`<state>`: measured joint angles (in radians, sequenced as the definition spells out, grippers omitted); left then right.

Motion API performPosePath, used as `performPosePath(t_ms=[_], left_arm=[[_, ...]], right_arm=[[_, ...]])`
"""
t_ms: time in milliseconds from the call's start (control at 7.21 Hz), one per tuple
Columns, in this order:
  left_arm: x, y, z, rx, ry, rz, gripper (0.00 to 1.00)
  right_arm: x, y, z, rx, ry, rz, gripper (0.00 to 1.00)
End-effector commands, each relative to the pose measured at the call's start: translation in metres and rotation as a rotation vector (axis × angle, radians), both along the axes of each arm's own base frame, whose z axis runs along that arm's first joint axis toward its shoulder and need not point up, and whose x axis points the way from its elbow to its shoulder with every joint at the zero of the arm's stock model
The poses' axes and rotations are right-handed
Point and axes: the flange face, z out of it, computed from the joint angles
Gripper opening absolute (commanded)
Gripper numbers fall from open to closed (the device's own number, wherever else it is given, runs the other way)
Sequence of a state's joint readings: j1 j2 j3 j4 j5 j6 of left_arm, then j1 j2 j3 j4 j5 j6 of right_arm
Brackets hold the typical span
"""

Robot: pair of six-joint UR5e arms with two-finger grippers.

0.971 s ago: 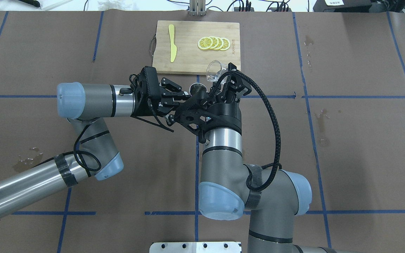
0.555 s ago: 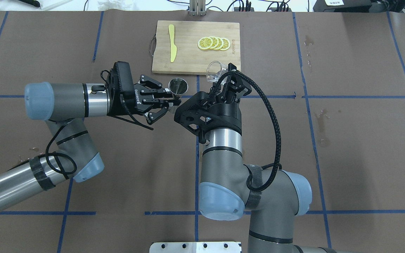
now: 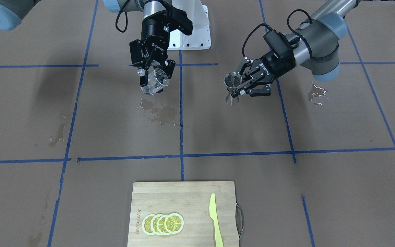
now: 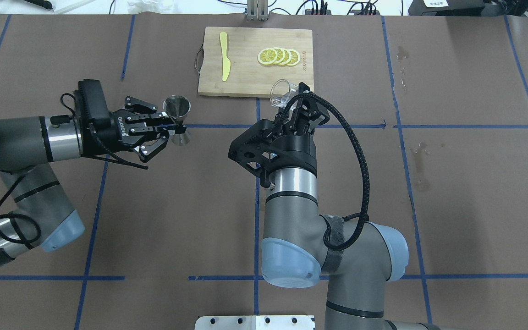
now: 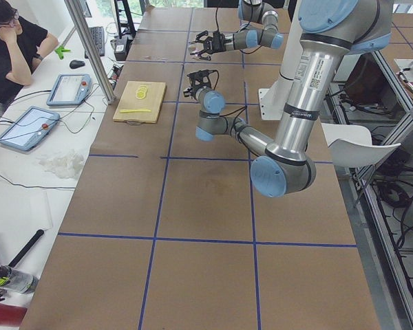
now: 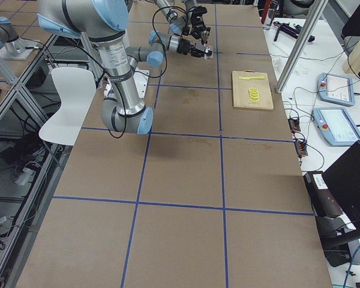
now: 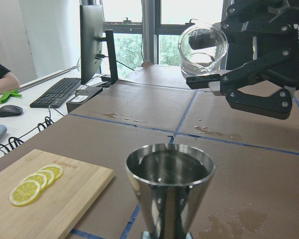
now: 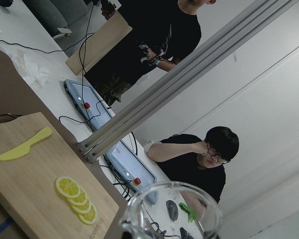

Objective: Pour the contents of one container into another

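The left tool (image 4: 172, 128) is clamped narrow on the waist of the steel jigger (image 4: 178, 110), which it holds upright above the tabletop (image 4: 452, 183), off the near left corner of the cutting board (image 4: 255, 75) and apart from it. The right tool (image 3: 154, 73) grips the clear glass tumbler (image 3: 154, 85) by its wall. The tumbler is tilted and raised, hanging just off the board's near right corner on the robot's side. Jigger and tumbler are well apart, with a blue tape line (image 4: 258, 110) on the brown paper between them. In the front-facing view a wet patch (image 3: 159, 115) spreads on the tabletop under and just past the tumbler, between it and the board. On the board lie a row of overlapping lemon slices (image 4: 278, 56) toward its right end and a yellow knife (image 4: 224, 55) toward its left end, both far from either tool.
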<state>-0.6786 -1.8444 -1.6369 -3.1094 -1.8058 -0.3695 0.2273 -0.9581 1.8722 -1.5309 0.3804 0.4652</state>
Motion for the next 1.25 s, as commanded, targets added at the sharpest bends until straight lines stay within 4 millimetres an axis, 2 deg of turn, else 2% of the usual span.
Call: performPosePath(t_ms=[0,139,416,555,693,832,971,1109], left_arm=[[-0.045,0.019,0.048,-0.049,0.046,-0.121,0.0],[-0.067,0.027,0.073,-0.14,0.094,-0.166,0.0],[-0.111,0.038,0.099,-0.293,0.174,-0.366,0.0],[-0.13,0.044,0.12,-0.332,0.172,-0.446,0.0],[-0.13,0.052,0.13,-0.356,0.174,-0.496,0.0],[-0.116,0.063,0.134,-0.42,0.223,-0.524,0.0],[-0.096,0.08,0.137,-0.463,0.263,-0.627,0.0],[-0.073,0.104,0.138,-0.485,0.267,-0.644,0.0]], right_arm=[[0.001,-0.001,0.0,0.0,0.0,0.001,0.0],[0.001,-0.001,0.002,-0.001,0.002,0.002,0.0],[0.004,0.0,0.004,0.0,0.002,0.001,0.0],[0.011,0.002,0.006,0.0,-0.001,0.001,0.0],[0.011,0.003,0.007,0.0,-0.001,0.0,0.0],[0.011,0.003,0.006,0.001,-0.003,0.0,0.0],[0.011,0.003,0.006,0.001,-0.003,0.0,0.0],[0.012,0.003,0.007,0.001,-0.003,0.0,0.0]])
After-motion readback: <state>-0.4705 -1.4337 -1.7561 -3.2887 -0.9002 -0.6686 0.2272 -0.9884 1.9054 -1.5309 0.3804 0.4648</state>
